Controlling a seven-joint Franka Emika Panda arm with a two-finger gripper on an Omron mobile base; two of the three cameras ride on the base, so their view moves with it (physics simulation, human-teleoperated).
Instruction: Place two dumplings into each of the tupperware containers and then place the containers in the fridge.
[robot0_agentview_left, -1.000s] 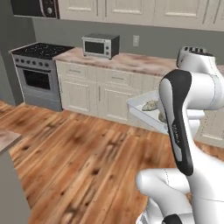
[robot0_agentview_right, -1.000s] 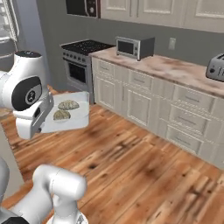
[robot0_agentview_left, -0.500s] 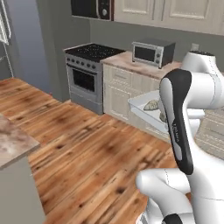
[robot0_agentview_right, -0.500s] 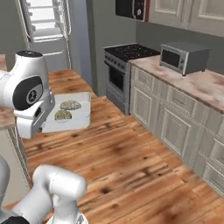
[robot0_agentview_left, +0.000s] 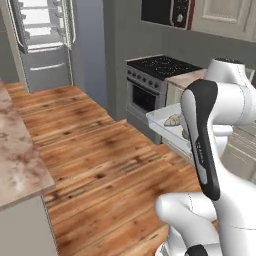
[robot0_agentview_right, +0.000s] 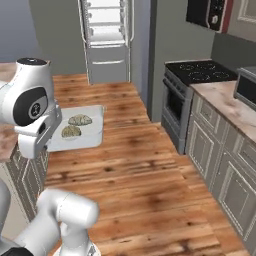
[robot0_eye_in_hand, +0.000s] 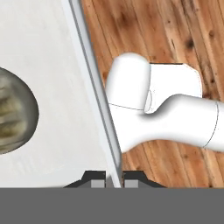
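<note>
container (robot0_agentview_right: 95, 127): airborne, level | two dumplings (robot0_agentview_right: 76, 125) inside | fridge (robot0_agentview_right: 107, 37): open

You're in a home kitchen: open fridge (robot0_agentview_right: 106, 37) with white shelves at the far wall, black-top stove (robot0_agentview_right: 196, 92) with oven, microwave (robot0_agentview_right: 212, 13) above it, marble-look counter (robot0_agentview_right: 227, 107) over grey cabinets (robot0_agentview_right: 220, 165) (panelled doors), wood plank floor (robot0_agentview_right: 135, 170).

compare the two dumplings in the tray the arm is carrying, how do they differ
In the right base view, the farther dumpling lies nearer the tupperware container's middle and looks paler; the nearer dumpling sits beside the arm and looks more yellow-olive. Both are lumpy, rounded, similar in size, and lie apart.
</note>
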